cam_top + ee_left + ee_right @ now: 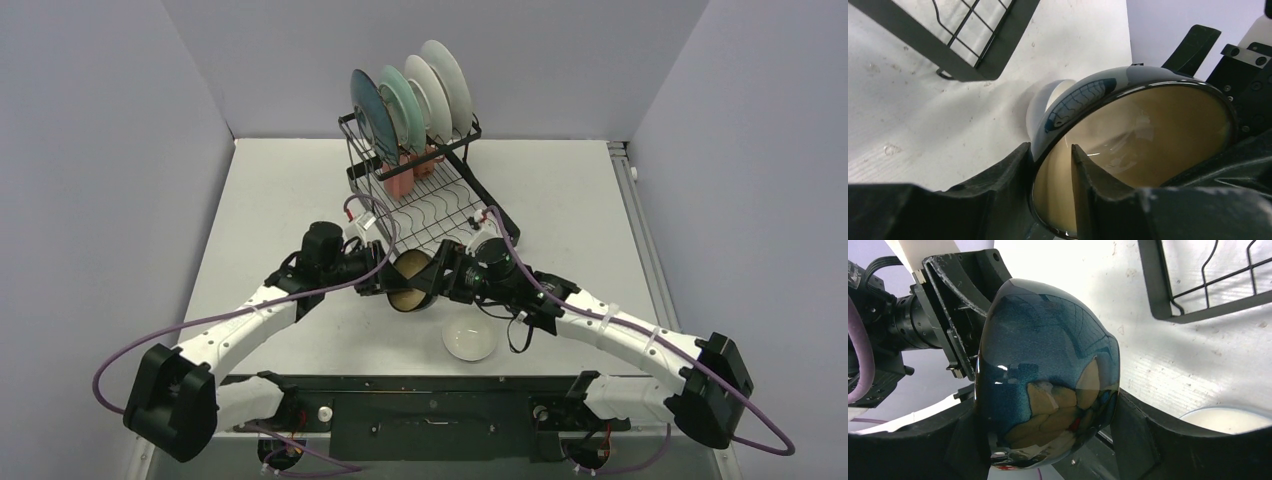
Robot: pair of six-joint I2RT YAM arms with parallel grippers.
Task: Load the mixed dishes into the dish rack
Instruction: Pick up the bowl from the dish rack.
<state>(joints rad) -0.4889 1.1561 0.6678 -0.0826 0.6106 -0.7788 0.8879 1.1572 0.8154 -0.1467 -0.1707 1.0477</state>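
The brown bowl (408, 284), glossy dark outside and tan inside, hangs on its side above the table between both grippers. My right gripper (441, 272) is shut on it, one finger at the rim side and one near the base (1045, 405). My left gripper (386, 276) straddles the bowl's rim (1050, 147): the outer finger (1008, 175) lies against the wall, while the inner finger (1093, 180) stands a little apart from it. The dish rack (440, 215) holds a dark teal plate (374, 112), a light green plate (402, 100), two white plates and two pink mugs (400, 183).
A small white bowl (470, 340) sits on the table near the right arm, and its rim shows in the right wrist view (1228, 420). The rack's near corner shows in both wrist views (973, 70) (1158, 295). The two arms meet just in front of the rack.
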